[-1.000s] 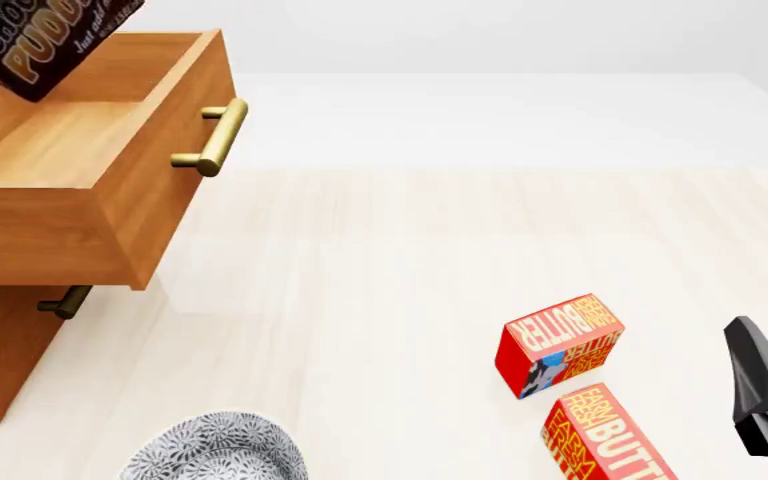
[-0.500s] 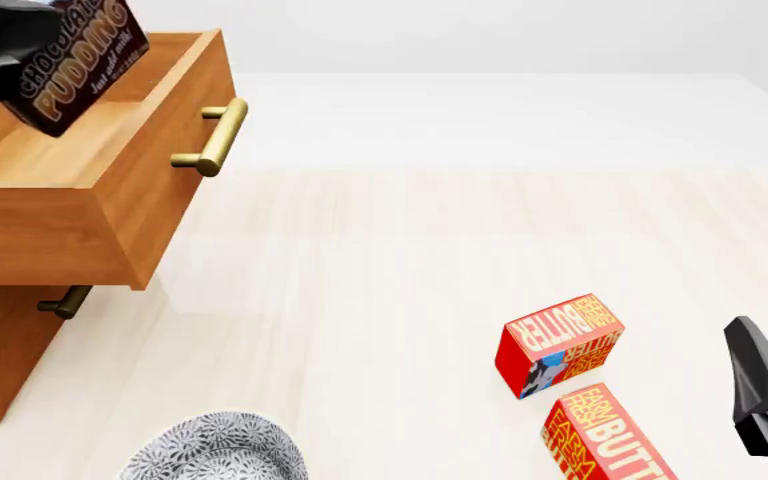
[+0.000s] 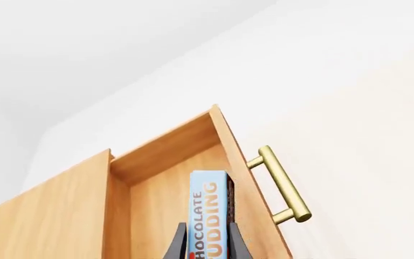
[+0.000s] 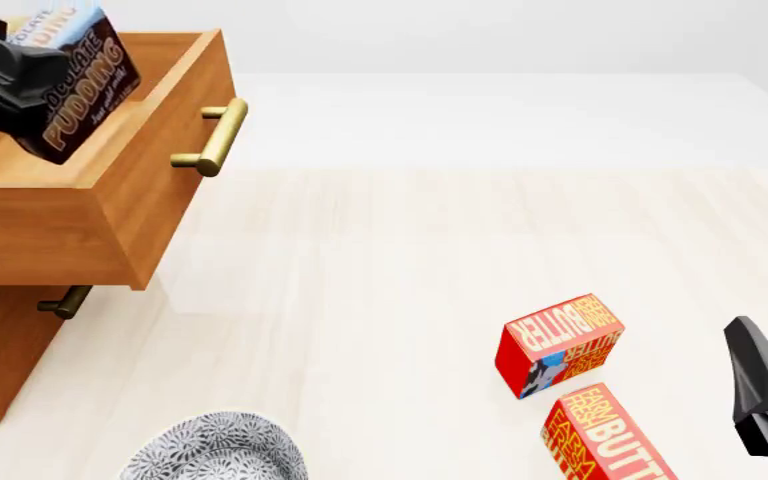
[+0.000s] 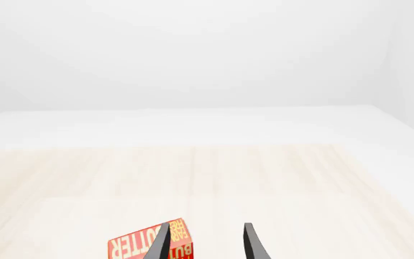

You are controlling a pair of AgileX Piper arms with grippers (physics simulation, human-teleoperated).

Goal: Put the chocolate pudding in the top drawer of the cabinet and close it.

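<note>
I see 2 red butter boxes (image 4: 560, 343) (image 4: 607, 438) near right, close together, rear one tilted on edge, front one cut by frame | patterned grey-white plate (image 4: 217, 450) near left, partly out of frame | light wood table (image 4: 398, 250)

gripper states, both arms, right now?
Left gripper: shut on the chocolate pudding, over the top drawer.
Right gripper: open, holding nothing.

Pale wood-grain table (image 4: 398, 300) fills the near ground. Plain white floor and walls beyond. Light even, shadows soft.
</note>
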